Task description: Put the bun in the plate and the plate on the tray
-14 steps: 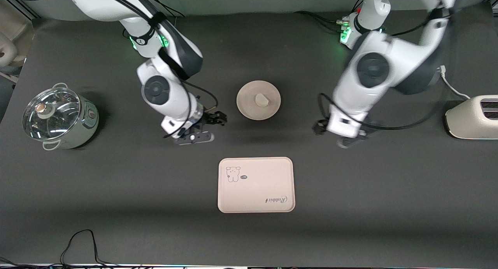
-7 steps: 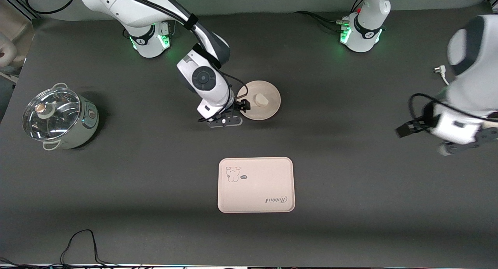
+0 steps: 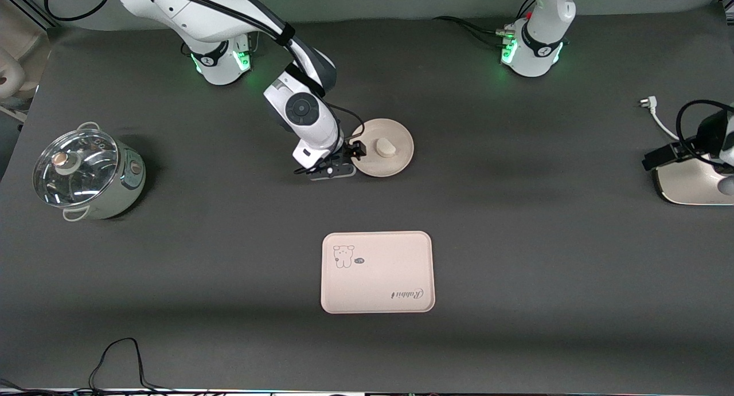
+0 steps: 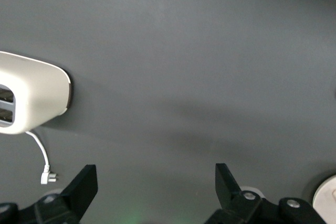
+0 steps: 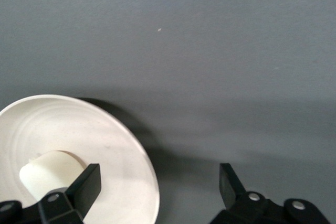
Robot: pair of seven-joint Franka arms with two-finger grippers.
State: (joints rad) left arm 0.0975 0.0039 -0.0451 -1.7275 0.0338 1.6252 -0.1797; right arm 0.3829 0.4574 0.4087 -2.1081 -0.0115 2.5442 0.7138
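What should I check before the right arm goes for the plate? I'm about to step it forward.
1. Bun lies in the plate: ok.
2. Right gripper open at the plate's rim toward the right arm's end: ok.
3. Rim between its fingers: ok, one finger is over the plate, nothing gripped.
4. Tray bare, nearer the camera than the plate: ok.
5. Left gripper open, still moving high beside the toaster: ok.
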